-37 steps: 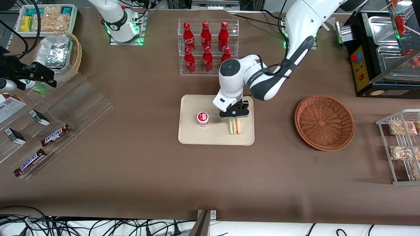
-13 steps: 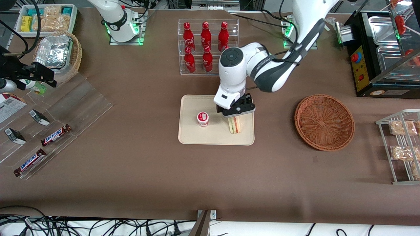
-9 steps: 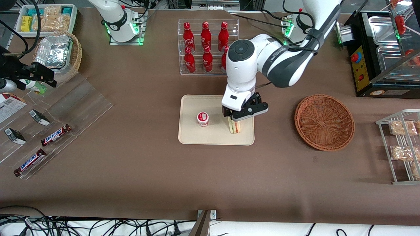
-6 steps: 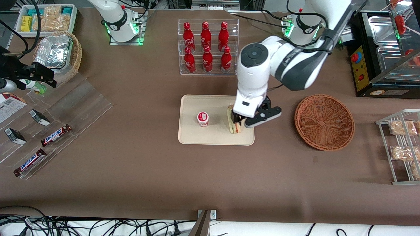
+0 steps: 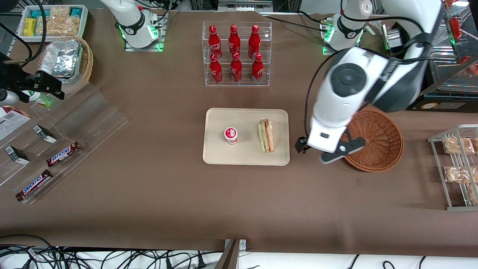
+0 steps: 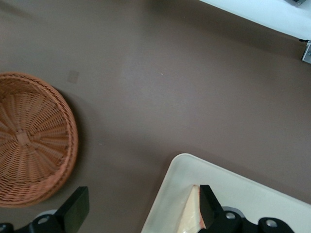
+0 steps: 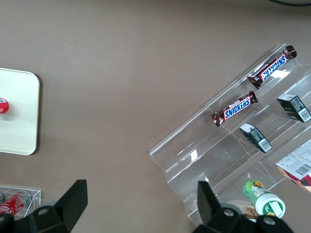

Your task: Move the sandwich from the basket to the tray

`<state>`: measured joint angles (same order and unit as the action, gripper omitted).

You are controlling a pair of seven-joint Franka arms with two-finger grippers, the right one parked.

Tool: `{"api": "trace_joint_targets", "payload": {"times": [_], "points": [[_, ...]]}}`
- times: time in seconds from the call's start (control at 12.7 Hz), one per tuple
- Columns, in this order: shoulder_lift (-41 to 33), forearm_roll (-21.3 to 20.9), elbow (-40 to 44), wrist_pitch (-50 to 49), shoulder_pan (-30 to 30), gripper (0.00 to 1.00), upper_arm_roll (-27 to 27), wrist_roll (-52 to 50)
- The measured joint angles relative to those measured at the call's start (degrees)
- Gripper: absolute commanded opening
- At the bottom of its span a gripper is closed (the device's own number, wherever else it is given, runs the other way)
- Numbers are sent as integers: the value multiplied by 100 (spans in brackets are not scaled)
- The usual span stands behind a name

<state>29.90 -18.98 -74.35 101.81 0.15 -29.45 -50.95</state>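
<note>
The wrapped triangular sandwich (image 5: 266, 135) lies on the cream-beige tray (image 5: 242, 116), beside a small cup with a red and white lid (image 5: 231, 135). The reddish-brown wicker basket (image 5: 381, 142) stands empty toward the working arm's end of the table, partly covered by the arm. My left gripper (image 5: 317, 151) hangs open and empty above the bare cloth between tray and basket. The left wrist view shows the gripper (image 6: 142, 206) with its fingers wide apart, the sandwich's tip (image 6: 189, 216), the tray's corner (image 6: 243, 189) and the basket (image 6: 29, 141).
A clear rack of red cola bottles (image 5: 236, 54) stands farther from the camera than the tray. A black machine (image 5: 429, 67) and a wire rack of snack bags (image 5: 457, 164) flank the basket. An acrylic display with Snickers bars (image 5: 63, 153) is toward the parked arm's end.
The gripper let go of the sandwich, rose and swung away from the tray toward the basket. The sandwich stays lying on the tray.
</note>
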Motion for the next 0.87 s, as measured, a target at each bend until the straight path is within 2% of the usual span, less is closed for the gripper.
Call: {"api": "trace_joint_targets", "payload": {"times": [0.24, 0.39, 0.71, 0.87], "points": [[-142, 839, 586, -844, 31, 100, 964, 1865], [-167, 998, 791, -1224, 48, 100, 1462, 2978], [-118, 1050, 819, -1304, 41, 100, 1676, 3965], [-68, 1445, 817, -1309, 12, 100, 1902, 4393]]}}
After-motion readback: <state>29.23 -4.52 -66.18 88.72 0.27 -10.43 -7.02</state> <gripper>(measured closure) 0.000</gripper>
